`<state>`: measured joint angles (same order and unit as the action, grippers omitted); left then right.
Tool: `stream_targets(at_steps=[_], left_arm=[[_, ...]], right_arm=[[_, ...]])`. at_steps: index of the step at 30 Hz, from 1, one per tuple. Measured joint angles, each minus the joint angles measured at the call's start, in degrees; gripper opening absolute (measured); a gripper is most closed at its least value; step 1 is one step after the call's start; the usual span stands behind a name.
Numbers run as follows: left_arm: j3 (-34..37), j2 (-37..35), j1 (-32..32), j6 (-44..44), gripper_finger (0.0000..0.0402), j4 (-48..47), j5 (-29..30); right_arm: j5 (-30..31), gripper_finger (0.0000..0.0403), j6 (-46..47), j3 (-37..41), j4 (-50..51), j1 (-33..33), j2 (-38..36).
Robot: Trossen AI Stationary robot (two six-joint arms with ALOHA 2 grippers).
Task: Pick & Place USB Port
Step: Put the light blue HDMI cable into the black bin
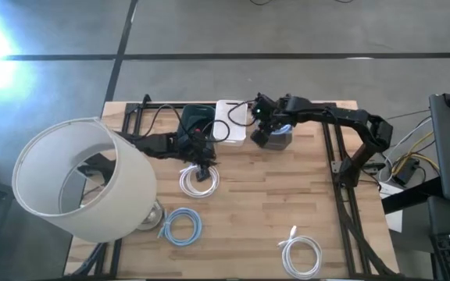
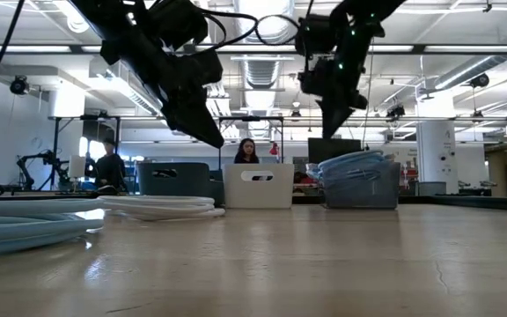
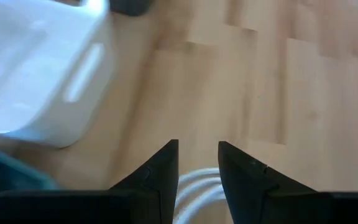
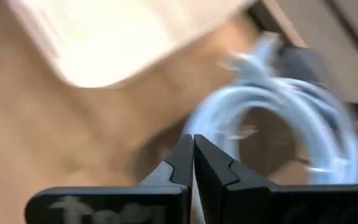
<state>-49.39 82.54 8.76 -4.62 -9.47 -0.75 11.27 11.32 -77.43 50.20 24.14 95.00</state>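
Note:
A white coiled cable (image 1: 199, 179) lies flat on the wooden table. My left gripper (image 1: 202, 162) hangs open above it and clear of it. In the left wrist view the white cable (image 3: 199, 184) shows past the gap of my left gripper (image 3: 197, 163). A light blue coiled cable (image 4: 278, 118) lies inside a grey bin (image 1: 273, 139). My right gripper (image 1: 266, 119) hovers over that bin, raised, and my right gripper (image 4: 193, 155) is shut with nothing between its fingers. In the low view both grippers (image 2: 211, 136) (image 2: 328, 130) are well above the table.
A white bin (image 1: 231, 121) and a dark green bin (image 1: 198, 121) stand by the far edge. A big white lampshade (image 1: 80, 179) takes up the left side. A blue coil (image 1: 182, 226) and another white coil (image 1: 301, 256) lie toward the near edge. A person (image 2: 246, 151) sits beyond the table.

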Motion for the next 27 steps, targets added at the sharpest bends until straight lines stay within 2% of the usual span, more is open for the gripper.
stream_targets(at_steps=[4, 11, 14, 18, 23, 27], left_arm=[[0.0, 0.0, -2.3, 1.1, 0.0103, 0.0, -3.6], [0.0, 0.0, -11.4, 5.2, 0.0083, -0.2, -9.9], [0.0, 0.0, -15.5, 10.6, 0.0084, -0.2, -8.5], [0.0, 0.0, -18.6, 13.6, 0.0096, -0.5, -1.2], [0.0, 0.0, -19.2, 13.6, 0.0128, -4.0, -2.6], [0.0, 0.2, -19.1, 14.3, 0.0156, -7.5, -2.6]], right_arm=[[-4.3, 0.0008, -0.1, 0.2, 0.0, -5.0, 0.0], [-4.4, 0.0008, -0.2, 1.4, -0.8, -13.3, 0.1], [-4.1, 0.0008, 0.4, 1.4, -4.9, -15.3, 0.1], [-4.5, 0.0008, -2.6, 1.0, -5.7, -16.2, 0.1], [-8.3, 0.0009, -3.6, 1.0, -3.5, -16.3, 0.1], [-7.8, 0.0009, -7.3, 1.1, -3.9, -16.3, 0.1]])
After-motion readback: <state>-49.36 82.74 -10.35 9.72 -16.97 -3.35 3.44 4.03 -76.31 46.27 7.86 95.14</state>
